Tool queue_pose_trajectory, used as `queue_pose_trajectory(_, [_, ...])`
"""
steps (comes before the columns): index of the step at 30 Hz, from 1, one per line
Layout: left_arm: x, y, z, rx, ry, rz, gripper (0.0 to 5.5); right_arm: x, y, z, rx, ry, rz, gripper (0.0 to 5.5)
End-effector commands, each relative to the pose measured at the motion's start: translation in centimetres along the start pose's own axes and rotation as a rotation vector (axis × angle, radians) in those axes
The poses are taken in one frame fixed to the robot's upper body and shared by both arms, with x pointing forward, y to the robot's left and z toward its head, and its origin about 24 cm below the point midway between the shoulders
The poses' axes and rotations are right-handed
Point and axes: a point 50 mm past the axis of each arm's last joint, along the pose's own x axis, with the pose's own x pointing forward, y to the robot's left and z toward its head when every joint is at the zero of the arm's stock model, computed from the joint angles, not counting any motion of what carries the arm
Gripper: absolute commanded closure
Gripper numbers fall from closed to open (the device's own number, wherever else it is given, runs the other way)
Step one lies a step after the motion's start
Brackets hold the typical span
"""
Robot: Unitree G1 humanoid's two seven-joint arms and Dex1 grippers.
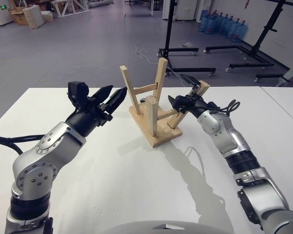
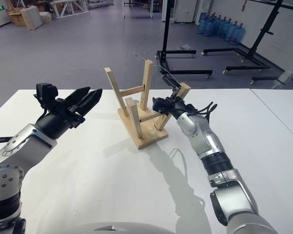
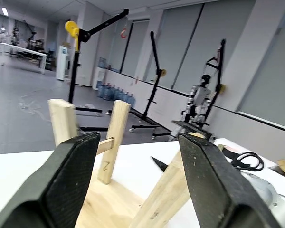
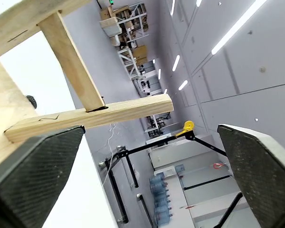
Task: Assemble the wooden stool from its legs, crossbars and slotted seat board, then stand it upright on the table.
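Two empty, open jaws: left gripper [image 1: 119, 90] and right gripper [image 1: 172, 103] flank the legs-up stool [image 1: 152, 118], probably so I can flip it.

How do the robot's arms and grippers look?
The left arm and right arm have silver-grey shells with black joint sections; the left shows round caps with screws. Black cables run by the left elbow and loop at the right wrist. The left gripper and right gripper each have two black, tapered fingers with textured pads.
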Motion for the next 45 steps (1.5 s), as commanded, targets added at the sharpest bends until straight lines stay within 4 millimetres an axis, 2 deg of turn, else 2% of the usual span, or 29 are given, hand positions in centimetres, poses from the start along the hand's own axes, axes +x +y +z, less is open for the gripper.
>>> queue_pose_trajectory(1, [0.0, 0.2, -0.1, 0.019, 0.008, 0.014, 2.49, -2.0, 7.4, 0.1, 0.264, 0.075, 0.421, 0.32])
queue_pose_trajectory(4, [0.0, 0.2, -0.2, 0.021, 0.002, 0.021, 2.49, -1.4, 6.0, 0.5, 0.234, 0.044, 0.384, 0.32])
queue_pose_trajectory(7, [0.2, 0.2, -0.3, 0.024, -0.002, 0.020, 2.49, -0.8, 3.6, 0.9, 0.160, -0.006, 0.252, 0.32])
queue_pose_trajectory(10, [0.2, 0.3, -0.2, 0.027, -0.006, 0.020, 2.49, -0.3, -1.0, 2.5, 0.230, -0.137, -0.013, 0.32])
queue_pose_trajectory(13, [-0.1, 0.6, -0.3, 0.035, -0.002, 0.029, 2.49, -1.1, -8.0, 3.7, 0.442, -0.322, -0.353, 0.32])
queue_pose_trajectory(14, [-0.1, 0.6, -0.3, 0.036, -0.005, 0.022, 2.49, -2.0, -10.2, 3.2, 0.478, -0.368, -0.464, 0.32])
queue_pose_trajectory(16, [0.1, 0.6, -0.4, 0.040, -0.015, -0.002, 2.49, -3.3, -12.5, 1.0, 0.535, -0.356, -0.611, 0.32])
queue_pose_trajectory(18, [0.3, 0.6, -1.4, 0.050, 0.032, -0.047, 2.49, -4.1, -12.2, -2.4, 0.677, -0.255, -0.650, 0.32])
queue_pose_trajectory(21, [0.2, 1.0, -3.0, 0.077, 0.125, -0.086, 2.49, -4.8, -10.0, -6.0, 0.844, -0.110, -0.652, 0.32])
queue_pose_trajectory(25, [0.9, 1.2, -4.5, 0.073, 0.212, -0.122, 2.49, -5.1, -7.0, -7.8, 0.915, 0.000, -0.615, 0.32])
queue_pose_trajectory(29, [1.3, 1.2, -4.8, 0.096, 0.246, -0.194, 2.49, -4.8, -5.3, -8.1, 0.964, 0.027, -0.574, 0.32])
queue_pose_trajectory(35, [2.0, 2.2, -4.9, 0.190, 0.318, -0.307, 2.49, -4.4, -4.5, -8.1, 0.974, 0.022, -0.512, 0.32])
queue_pose_trajectory(38, [2.6, 2.0, -4.7, 0.203, 0.332, -0.393, 2.49, -4.1, -3.8, -8.2, 0.989, 0.020, -0.440, 0.32])
queue_pose_trajectory(45, [4.3, 2.1, -5.0, 0.212, 0.337, -0.436, 2.49, -2.9, -2.4, -5.9, 1.029, -0.086, -0.248, 0.32])
